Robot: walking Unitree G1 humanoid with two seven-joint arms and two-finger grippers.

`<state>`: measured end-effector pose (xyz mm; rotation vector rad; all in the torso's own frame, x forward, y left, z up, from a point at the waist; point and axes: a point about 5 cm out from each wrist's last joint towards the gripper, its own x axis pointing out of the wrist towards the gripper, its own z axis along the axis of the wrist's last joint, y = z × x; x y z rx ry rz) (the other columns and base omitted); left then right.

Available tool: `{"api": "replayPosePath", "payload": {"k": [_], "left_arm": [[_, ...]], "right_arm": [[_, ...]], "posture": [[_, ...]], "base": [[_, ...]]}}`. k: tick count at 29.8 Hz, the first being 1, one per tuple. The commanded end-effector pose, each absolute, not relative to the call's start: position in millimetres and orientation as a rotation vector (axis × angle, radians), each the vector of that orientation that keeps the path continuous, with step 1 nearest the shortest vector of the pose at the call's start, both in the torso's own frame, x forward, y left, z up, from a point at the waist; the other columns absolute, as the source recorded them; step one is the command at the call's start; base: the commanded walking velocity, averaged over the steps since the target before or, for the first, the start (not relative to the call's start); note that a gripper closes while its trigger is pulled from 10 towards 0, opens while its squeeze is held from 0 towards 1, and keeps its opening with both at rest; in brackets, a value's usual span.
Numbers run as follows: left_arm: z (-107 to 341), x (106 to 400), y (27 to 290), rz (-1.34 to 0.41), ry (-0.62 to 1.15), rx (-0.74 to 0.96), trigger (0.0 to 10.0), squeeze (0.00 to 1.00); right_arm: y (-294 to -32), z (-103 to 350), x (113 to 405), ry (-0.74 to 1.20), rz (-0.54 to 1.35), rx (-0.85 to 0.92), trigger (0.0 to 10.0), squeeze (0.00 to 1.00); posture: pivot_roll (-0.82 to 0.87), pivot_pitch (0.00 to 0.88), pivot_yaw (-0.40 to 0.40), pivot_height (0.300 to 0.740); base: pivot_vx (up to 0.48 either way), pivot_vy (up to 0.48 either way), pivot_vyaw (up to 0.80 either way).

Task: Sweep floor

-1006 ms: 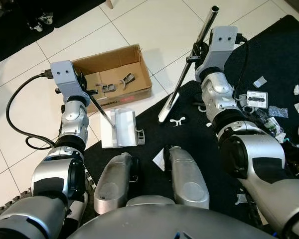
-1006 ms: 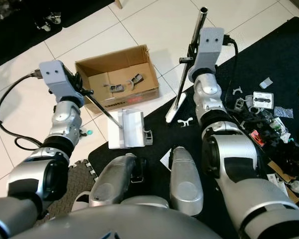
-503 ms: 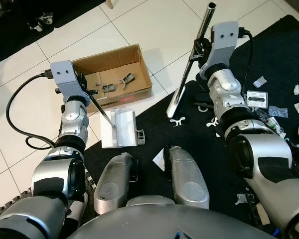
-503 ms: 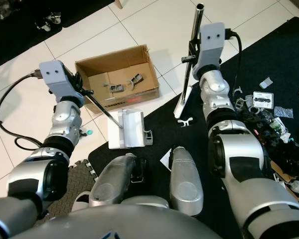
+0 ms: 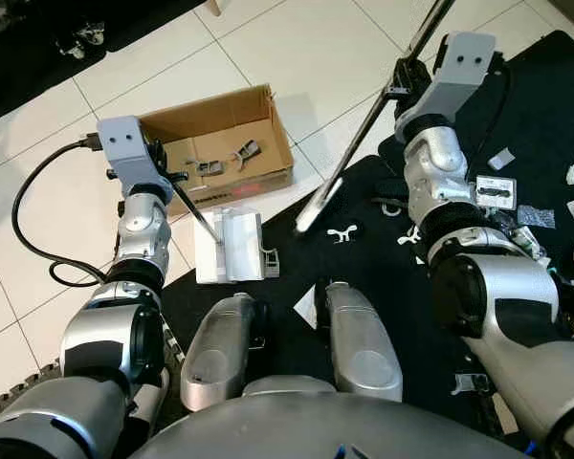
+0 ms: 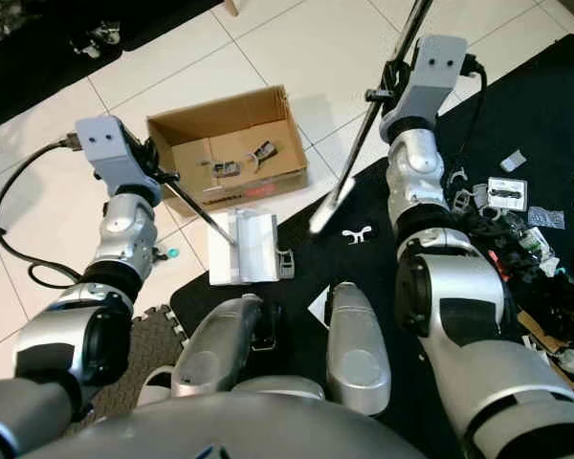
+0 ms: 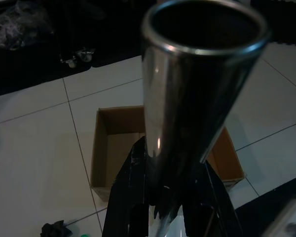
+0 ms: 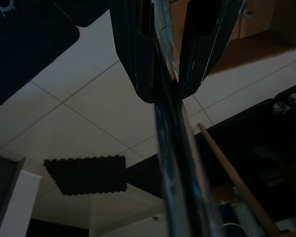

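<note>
My right gripper (image 5: 403, 88) is shut on a long metal broom pole (image 5: 364, 129) that slants from the upper right down to a pale lower end (image 5: 306, 218) at the edge of the black mat (image 5: 383, 277). In the right wrist view the pole (image 8: 175, 163) runs between the black fingers (image 8: 133, 54). My left gripper (image 5: 168, 176) is shut on the thin handle (image 5: 199, 212) of a white dustpan (image 5: 228, 247) lying on the tiles. A white clip (image 5: 342, 233) lies on the mat beside the pole's end.
An open cardboard box (image 5: 268, 134) with a few small pieces inside stands behind the dustpan. Several white and grey scraps (image 5: 497, 158) litter the mat at the right. A black cable (image 5: 24, 225) hangs in a loop from my left arm, above the tiles. My knees (image 5: 354, 335) are below.
The right arm has tilted the pole: its top swung right, out of the picture, and its lower end moved left toward the dustpan. The left arm and dustpan stayed put.
</note>
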<state>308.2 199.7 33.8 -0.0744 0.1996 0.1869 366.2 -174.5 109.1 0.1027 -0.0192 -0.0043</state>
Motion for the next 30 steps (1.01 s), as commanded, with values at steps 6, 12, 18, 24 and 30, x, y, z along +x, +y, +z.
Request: {"api": "replayPosePath", "payload": {"k": [6, 12, 18, 24, 30], "left_arm": [[23, 294, 206, 0.178, 0.231, -0.060, 10.0, 0.00], [25, 292, 206, 0.169, 0.217, -0.054, 10.0, 0.00], [24, 290, 206, 0.162, 0.209, -0.034, 10.0, 0.00], [25, 286, 198, 0.140, 0.195, -0.030, 10.0, 0.00], [26, 284, 187, 0.098, 0.167, -0.012, 10.0, 0.00]], "right_arm": [[-163, 108, 365, -0.038, 0.037, 0.132, 10.0, 0.00], [-161, 106, 365, -0.026, 0.025, 0.287, 10.0, 0.00], [-170, 114, 371, -0.040, -0.043, 0.438, 10.0, 0.00], [-177, 122, 373, -0.069, -0.077, 0.306, 10.0, 0.00], [-164, 121, 373, -0.065, 0.035, 0.178, 10.0, 0.00]], "posture": [[0.07, 0.189, 0.095, 0.740], [0.09, 0.190, 0.092, 0.740], [0.10, 0.186, 0.083, 0.740], [0.10, 0.178, 0.075, 0.740], [0.07, 0.164, 0.061, 0.740]], "base": [[0.000, 0.000, 0.00], [0.000, 0.000, 0.00], [0.000, 0.000, 0.00], [0.000, 0.000, 0.00], [0.000, 0.000, 0.00]]}}
